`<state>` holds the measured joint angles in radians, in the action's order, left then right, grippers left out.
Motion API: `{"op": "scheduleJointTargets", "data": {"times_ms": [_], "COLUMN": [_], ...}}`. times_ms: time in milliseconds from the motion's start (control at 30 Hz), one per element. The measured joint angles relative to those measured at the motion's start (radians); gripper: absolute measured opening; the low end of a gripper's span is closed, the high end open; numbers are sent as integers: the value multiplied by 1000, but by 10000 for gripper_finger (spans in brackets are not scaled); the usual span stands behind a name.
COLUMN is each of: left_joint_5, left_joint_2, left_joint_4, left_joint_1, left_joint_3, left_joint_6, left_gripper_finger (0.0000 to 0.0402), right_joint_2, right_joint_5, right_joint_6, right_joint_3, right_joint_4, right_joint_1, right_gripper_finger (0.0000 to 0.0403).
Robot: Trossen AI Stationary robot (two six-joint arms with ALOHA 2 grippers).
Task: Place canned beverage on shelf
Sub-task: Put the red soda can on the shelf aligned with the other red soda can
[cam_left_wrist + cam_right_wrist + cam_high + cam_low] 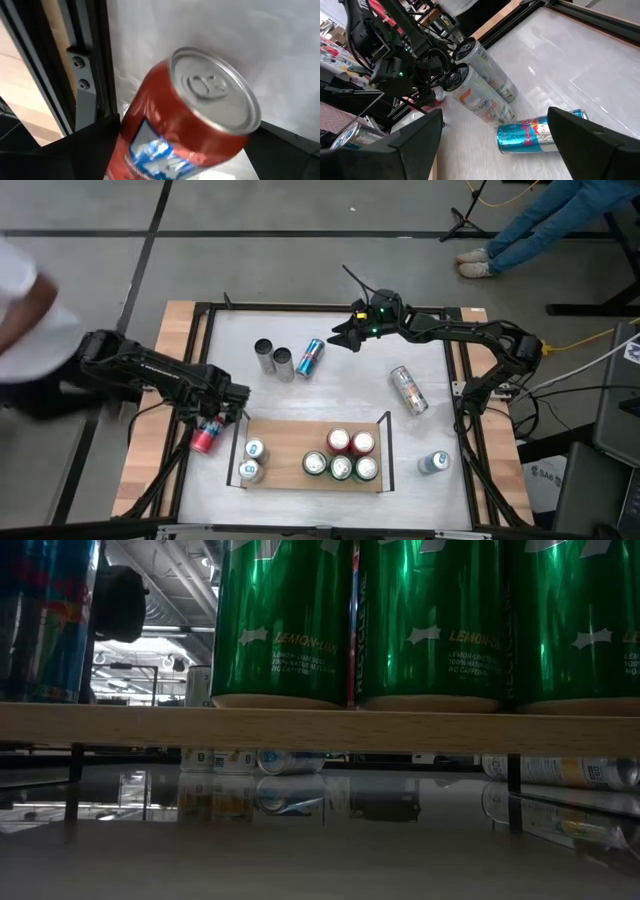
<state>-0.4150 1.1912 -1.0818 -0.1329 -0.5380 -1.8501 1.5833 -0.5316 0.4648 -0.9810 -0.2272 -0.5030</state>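
Note:
My left gripper [212, 428] is at the table's left side, just left of the shelf, closing on a red can [205, 441] with a silver top [215, 95]. The shelf [300, 432] is a light-brown board with black end rails; it holds two silver-blue cans [252, 461] at its left end and red and green cans [345, 456] at its right. In the low view the green cans [285, 620] stand on the board [320, 725]. My right gripper [338, 337] is open and empty at the far side, beside a blue can [535, 135] lying on its side. My left gripper has the red can between its two open fingers [85, 145]. The can is tilted, its silver top toward the wrist. Whether its base touches the table is hidden.
Two silver cans [272, 358] stand at the far left of the white tabletop. A silver can [408, 390] lies on its side at the right, and another can [433, 463] stands right of the shelf. A person [25, 290] is by the table's left; legs [540, 225] show beyond it.

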Motion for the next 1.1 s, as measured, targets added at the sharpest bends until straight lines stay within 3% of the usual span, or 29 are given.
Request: {"op": "scheduleJointTargets", "data": {"times_ms": [467, 1100], "left_joint_5": [-6, 54], "left_joint_2": [0, -31], "left_joint_4": [58, 96], "left_joint_1": [0, 73], "left_joint_3": [25, 24], "left_joint_6": [-28, -1], "left_gripper_finger": [312, 307], "right_joint_2": [0, 0], "right_joint_5": [-2, -2], "right_joint_6": [0, 0], "right_joint_3": [0, 0], "right_joint_4": [-2, -2], "right_joint_1": [0, 0], "right_gripper_finger": [347, 347]}}
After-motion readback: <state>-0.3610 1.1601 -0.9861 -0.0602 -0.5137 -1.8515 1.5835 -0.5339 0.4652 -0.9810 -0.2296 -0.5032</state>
